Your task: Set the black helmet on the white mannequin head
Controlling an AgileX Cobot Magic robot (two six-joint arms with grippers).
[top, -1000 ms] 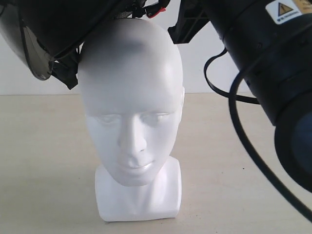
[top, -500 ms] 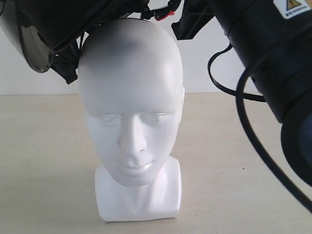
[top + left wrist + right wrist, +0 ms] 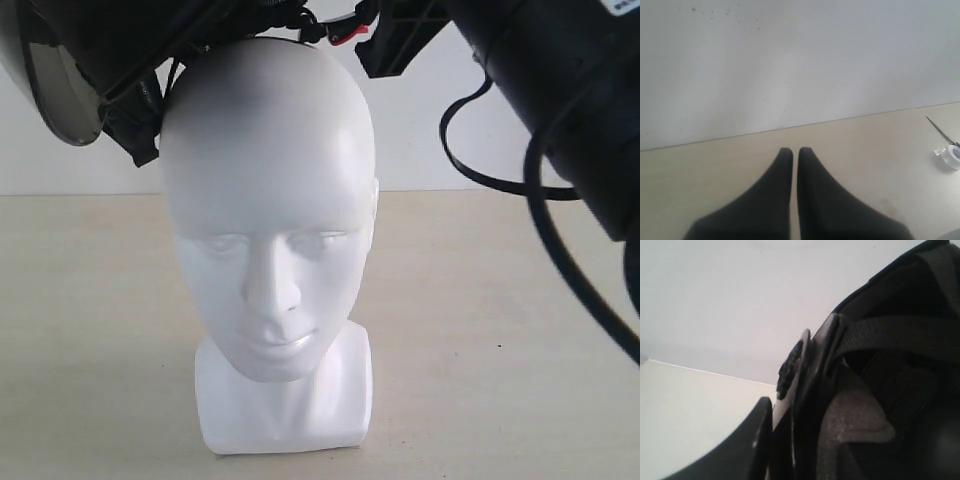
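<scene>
The white mannequin head (image 3: 268, 250) stands upright on the table, facing the exterior camera, its crown bare. The black helmet (image 3: 110, 45) hangs tilted above and to the left of the crown, its smoky visor (image 3: 62, 95) at the far left and a strap with a red buckle (image 3: 345, 34) dangling over the top of the head. My right gripper (image 3: 800, 412) is shut on the helmet's rim (image 3: 810, 370): one finger (image 3: 757, 440) lies outside the shell and the other is hidden inside the lining. My left gripper (image 3: 792, 150) is shut on nothing, high over the table.
The thick black right arm (image 3: 560, 90) and its cables (image 3: 500, 180) fill the upper right of the exterior view. A roll of clear tape (image 3: 952, 155) and scissors (image 3: 940, 131) lie on the beige table (image 3: 480, 330). A white wall stands behind.
The helmet and the right arm have risen a little and shifted right; the visor's lower edge sits higher and the red buckle has moved right over the crown. The head has not moved.
</scene>
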